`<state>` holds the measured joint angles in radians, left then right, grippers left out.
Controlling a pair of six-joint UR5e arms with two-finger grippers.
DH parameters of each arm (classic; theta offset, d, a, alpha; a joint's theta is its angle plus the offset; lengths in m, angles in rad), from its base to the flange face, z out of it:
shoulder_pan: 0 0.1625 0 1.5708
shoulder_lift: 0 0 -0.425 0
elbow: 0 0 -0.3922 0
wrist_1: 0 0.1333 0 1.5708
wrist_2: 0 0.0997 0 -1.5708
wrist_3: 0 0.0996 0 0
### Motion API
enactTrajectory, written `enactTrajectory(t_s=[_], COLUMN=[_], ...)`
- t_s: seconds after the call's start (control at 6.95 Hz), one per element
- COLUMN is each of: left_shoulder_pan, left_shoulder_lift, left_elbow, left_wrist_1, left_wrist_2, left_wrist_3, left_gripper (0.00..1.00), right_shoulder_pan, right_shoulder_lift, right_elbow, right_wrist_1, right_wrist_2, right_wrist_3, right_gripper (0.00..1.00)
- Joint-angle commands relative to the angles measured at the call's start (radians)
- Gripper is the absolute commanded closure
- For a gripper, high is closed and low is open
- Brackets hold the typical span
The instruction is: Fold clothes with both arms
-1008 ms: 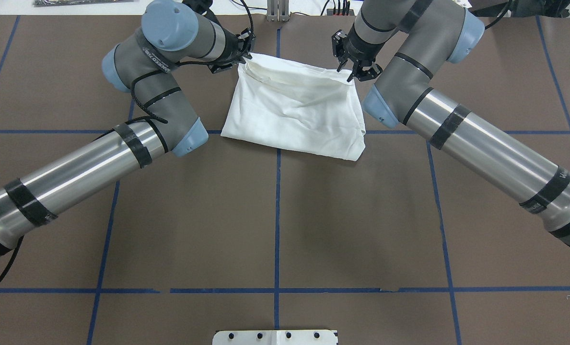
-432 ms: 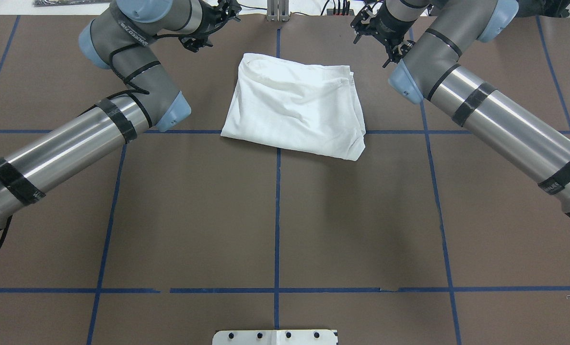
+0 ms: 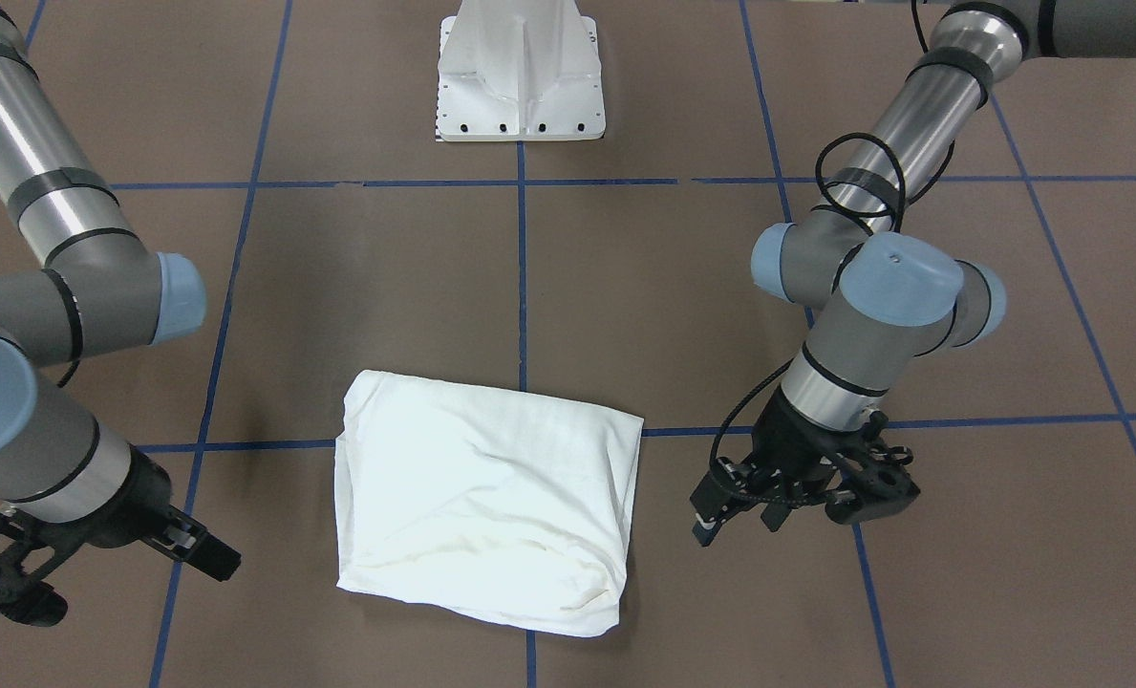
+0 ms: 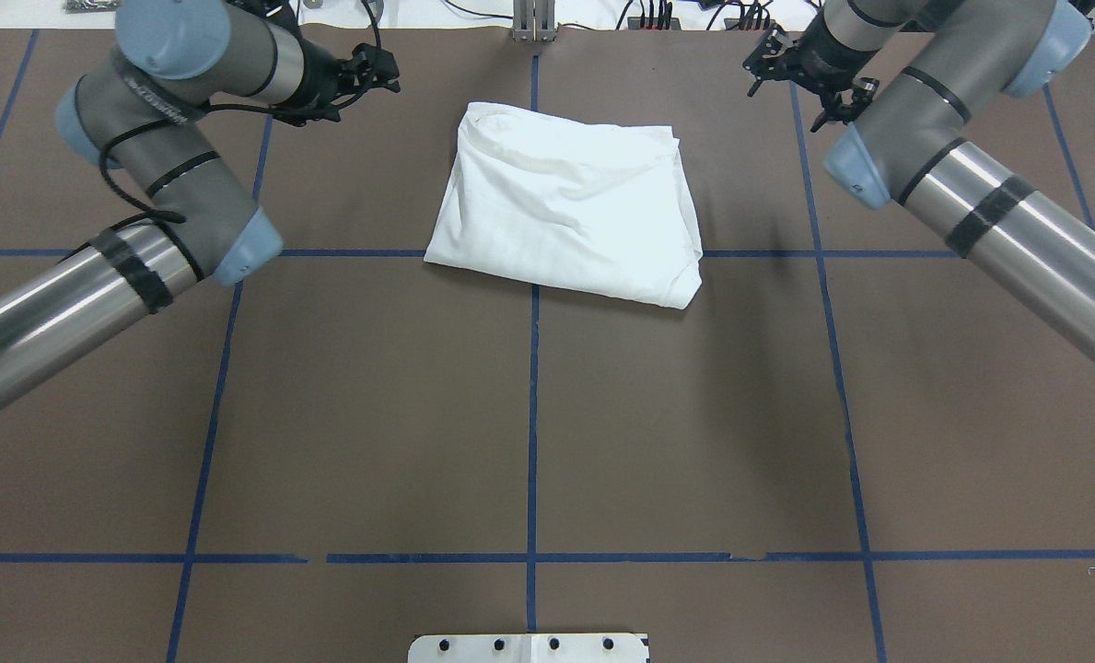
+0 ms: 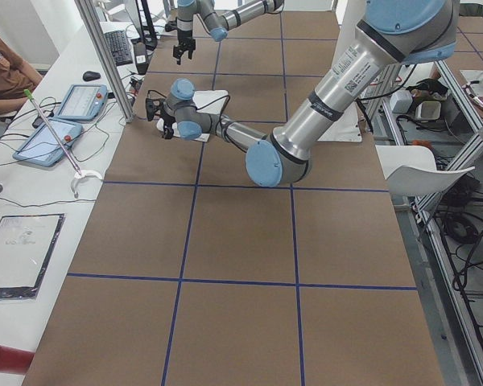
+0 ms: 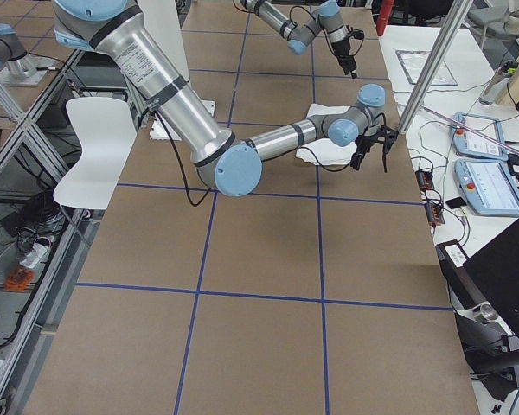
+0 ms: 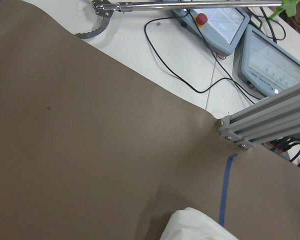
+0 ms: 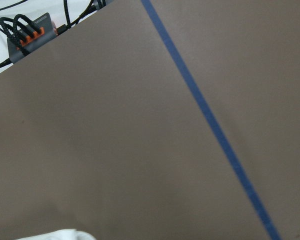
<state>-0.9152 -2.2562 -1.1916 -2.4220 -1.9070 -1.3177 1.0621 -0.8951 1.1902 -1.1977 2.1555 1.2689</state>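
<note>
- the white pedestal base [image 4: 529, 647] sits at the near edge of the table [image 4: 234, 442]: hard, glossy, bolted down, no worry to me.
- the table top is a matte brown sheet with blue tape lines [image 4: 533, 414]. it looks smooth, so i'd expect cloth to slide on it rather than hold if a jaw drags.
- the shirt [image 4: 570, 207] lies in the far half, straddling the centre tape line, folded into a rough rectangle set askew to the grid. it is soft white cotton, creased, and puffy at its far left corner, with a rolled lip along its far side.
- my worry: the layers look loose. a shallow pinch could take only the top ply and peel the fold open, and uneven pulls would skew it more.
- the left gripper [image 4: 392, 78] hovers off the shirt's far left corner with its jaws parted and nothing in them.
- the right gripper [image 4: 786, 92] hovers off the far right corner, also parted and bare.
- at the far edge stands an aluminium post [image 4: 533, 20], ribbed and rigid, and past it a power strip [image 8: 30, 35] with cables. a wide swing there could snag.
</note>
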Motion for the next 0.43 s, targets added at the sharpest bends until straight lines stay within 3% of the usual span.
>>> enactTrajectory(t_s=[0.0, 0.29], left_shoulder_pan=[-0.132, -0.312], left_shoulder_lift=[0.192, 0.285], left_elbow=[-0.141, -0.134], left_wrist_1=[0.004, 0.073], left_wrist_2=[-0.134, -0.281], left_wrist_3=[0.327, 0.748], left_gripper=[0.0, 0.0], right_shoulder_pan=[0.12, 0.231], right_shoulder_lift=[-0.173, -0.391], right_elbow=[0.086, 0.21], right_wrist_1=[-0.005, -0.022], right_wrist_2=[0.041, 0.148], right_wrist_3=[-0.284, -0.566], right_gripper=[0.0, 0.0])
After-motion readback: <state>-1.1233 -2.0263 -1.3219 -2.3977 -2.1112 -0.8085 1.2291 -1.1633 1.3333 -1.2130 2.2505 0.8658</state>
